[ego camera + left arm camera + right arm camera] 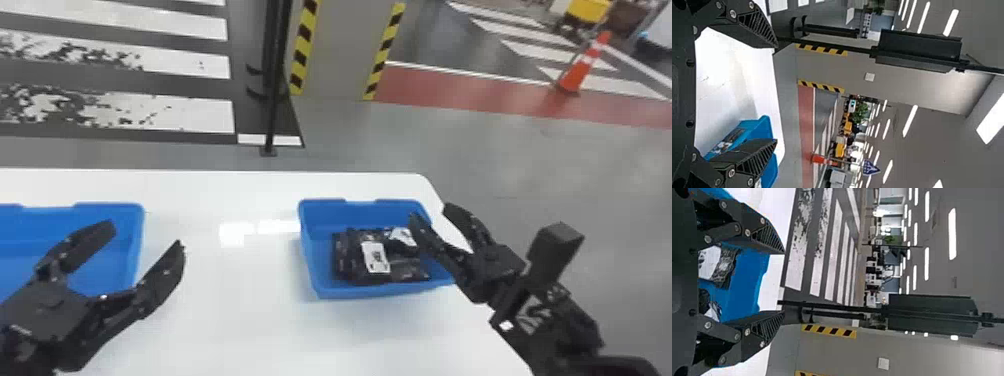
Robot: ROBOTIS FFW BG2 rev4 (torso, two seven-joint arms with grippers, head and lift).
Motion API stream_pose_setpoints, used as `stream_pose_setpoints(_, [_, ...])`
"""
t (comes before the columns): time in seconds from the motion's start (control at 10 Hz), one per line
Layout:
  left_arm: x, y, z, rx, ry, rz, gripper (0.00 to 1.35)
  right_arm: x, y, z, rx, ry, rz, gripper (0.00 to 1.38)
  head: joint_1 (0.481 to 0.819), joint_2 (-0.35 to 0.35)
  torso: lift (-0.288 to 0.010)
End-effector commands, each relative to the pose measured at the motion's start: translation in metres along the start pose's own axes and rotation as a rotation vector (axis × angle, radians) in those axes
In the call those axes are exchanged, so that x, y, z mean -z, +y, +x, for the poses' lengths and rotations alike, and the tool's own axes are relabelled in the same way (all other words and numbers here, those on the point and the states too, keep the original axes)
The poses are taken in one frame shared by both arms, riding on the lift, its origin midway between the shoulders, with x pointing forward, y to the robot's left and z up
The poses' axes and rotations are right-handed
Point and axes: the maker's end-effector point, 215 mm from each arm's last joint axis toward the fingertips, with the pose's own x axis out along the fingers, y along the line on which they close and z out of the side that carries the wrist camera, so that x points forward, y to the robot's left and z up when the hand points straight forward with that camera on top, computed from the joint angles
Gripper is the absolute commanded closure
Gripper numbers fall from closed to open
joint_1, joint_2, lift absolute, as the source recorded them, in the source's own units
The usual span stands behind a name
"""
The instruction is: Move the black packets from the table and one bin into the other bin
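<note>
Hand on left (145,236) wide open; right hand (431,213) open near right bin (380,290); both empty.

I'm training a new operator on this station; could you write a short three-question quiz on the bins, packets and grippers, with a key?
1. True or false: black packets lie in the right-hand bin.
2. Multiple choice: how are the fingers of the left gripper?
A) closed on a packet
B) apart, with nothing held
C) pressed together, empty
3. Fill in the blank: the left-hand bin and the right-hand one are both coloured ____.

Key: 1 true; 2 B; 3 blue
</note>
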Motion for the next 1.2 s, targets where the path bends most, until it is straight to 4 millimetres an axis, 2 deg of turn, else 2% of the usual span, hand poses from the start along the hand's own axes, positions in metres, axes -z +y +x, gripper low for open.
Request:
stream_pose_setpoints(0.0, [-0.007,0.013,-0.012,-0.065,-0.037,0.063,0.18,-0.019,0.036,-0.019,-0.047,-0.094,0.040,0.04,0.695,-0.294,-0.110])
stream_pose_setpoints(0.1, [-0.006,0.023,-0.023,-0.127,-0.072,0.081,0.17,-0.018,0.051,-0.033,-0.043,-0.120,0.084,0.05,0.695,-0.260,-0.110])
stream_pose_setpoints(0.2, [-0.009,0.035,-0.044,-0.223,-0.129,0.104,0.17,-0.015,0.059,-0.051,0.001,-0.115,0.112,0.08,0.695,-0.217,-0.110])
stream_pose_setpoints(0.3, [-0.004,0.049,-0.070,-0.330,-0.138,0.106,0.17,-0.014,0.069,-0.066,0.036,-0.093,0.115,0.08,0.695,-0.205,-0.110])
stream_pose_setpoints(0.4, [-0.001,0.063,-0.084,-0.381,-0.126,0.141,0.18,-0.014,0.067,-0.072,0.066,-0.083,0.112,0.09,0.695,-0.171,-0.110])
stream_pose_setpoints(0.6, [0.000,0.068,-0.089,-0.398,-0.104,0.190,0.18,-0.016,0.072,-0.072,0.072,-0.073,0.077,0.09,0.695,-0.125,-0.110])
stream_pose_setpoints(1.1, [-0.008,0.070,-0.091,-0.408,-0.119,0.197,0.18,-0.013,0.077,-0.067,0.062,-0.066,0.084,0.09,0.695,-0.097,-0.110])
